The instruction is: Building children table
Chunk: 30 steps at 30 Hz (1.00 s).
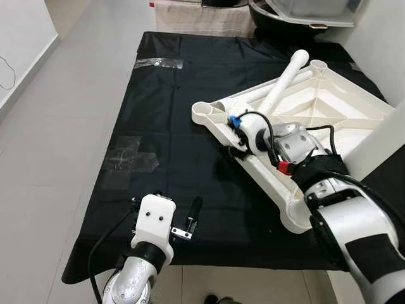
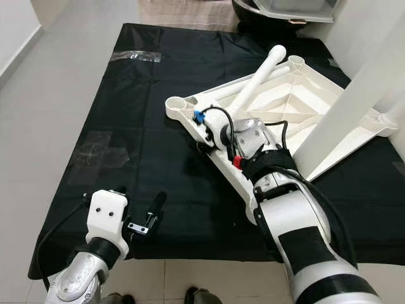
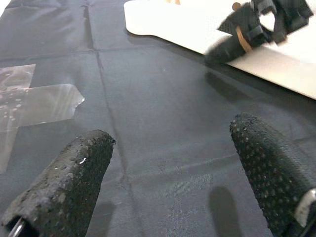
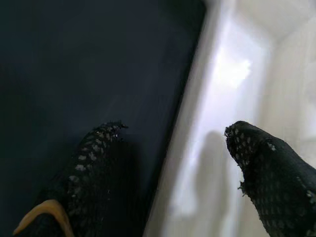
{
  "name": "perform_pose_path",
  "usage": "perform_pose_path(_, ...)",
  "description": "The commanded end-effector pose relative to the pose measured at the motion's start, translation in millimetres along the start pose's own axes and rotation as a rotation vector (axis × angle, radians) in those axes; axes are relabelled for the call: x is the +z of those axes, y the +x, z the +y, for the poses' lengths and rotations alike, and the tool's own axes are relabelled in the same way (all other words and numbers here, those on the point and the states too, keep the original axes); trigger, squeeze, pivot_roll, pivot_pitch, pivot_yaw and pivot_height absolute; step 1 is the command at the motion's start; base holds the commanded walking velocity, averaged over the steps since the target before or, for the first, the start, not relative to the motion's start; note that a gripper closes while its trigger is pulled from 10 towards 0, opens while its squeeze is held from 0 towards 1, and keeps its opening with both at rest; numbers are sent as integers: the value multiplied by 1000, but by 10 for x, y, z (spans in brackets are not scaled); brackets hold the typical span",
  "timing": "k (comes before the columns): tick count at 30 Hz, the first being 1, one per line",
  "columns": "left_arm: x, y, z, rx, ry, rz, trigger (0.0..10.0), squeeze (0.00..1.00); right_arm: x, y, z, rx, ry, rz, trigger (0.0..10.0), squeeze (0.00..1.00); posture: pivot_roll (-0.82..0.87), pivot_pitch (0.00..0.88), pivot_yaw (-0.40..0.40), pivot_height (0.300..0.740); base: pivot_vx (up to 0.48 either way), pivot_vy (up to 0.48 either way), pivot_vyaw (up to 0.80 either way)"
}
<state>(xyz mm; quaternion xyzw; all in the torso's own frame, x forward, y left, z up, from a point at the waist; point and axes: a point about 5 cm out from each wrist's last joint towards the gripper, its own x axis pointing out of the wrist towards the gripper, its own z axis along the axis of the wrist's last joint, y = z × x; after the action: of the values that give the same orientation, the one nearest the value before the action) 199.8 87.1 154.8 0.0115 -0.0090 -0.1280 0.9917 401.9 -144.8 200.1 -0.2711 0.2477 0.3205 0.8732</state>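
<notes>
The black mat (image 1: 164, 95) covers a table, and the white tabletop (image 1: 316, 104) lies upside down on it. A loose table leg (image 1: 285, 79) rests across the tabletop, apparently not yet fitted, but assembly looks partly done. The right end effector (image 1: 235, 144) straddles the tabletop's near rim, fingers spread. The left end effector (image 1: 171, 218) hovers near the mat's front edge, well clear of the tabletop, fingers apart
</notes>
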Motion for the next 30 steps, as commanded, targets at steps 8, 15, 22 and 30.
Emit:
perform_pose_path(8, -22, -24, -37, -2, -11, 7, 10000, 0, -139, 39, 74, 69, -36, 89, 3765, 0, 34, 175, -118, 740, 0, 0, 0)
perform_pose_path(15, -13, -16, -31, 2, -13, 2, 10000, 0, -92, 33, 87, 87, -61, 75, 0, 0, 35, 183, -125, 740, 0, 0, 0)
perform_pose_path(22, -10, -11, -24, 6, -14, 1, 10000, 0, -50, 22, 91, 94, -74, 56, 0, 0, 31, 186, -121, 740, 0, 0, 0)
perform_pose_path(30, -10, 5, -21, 2, -10, 0, 10000, 0, -57, 2, 123, 141, -88, 43, 0, 0, 31, 192, -114, 740, 0, 0, 0)
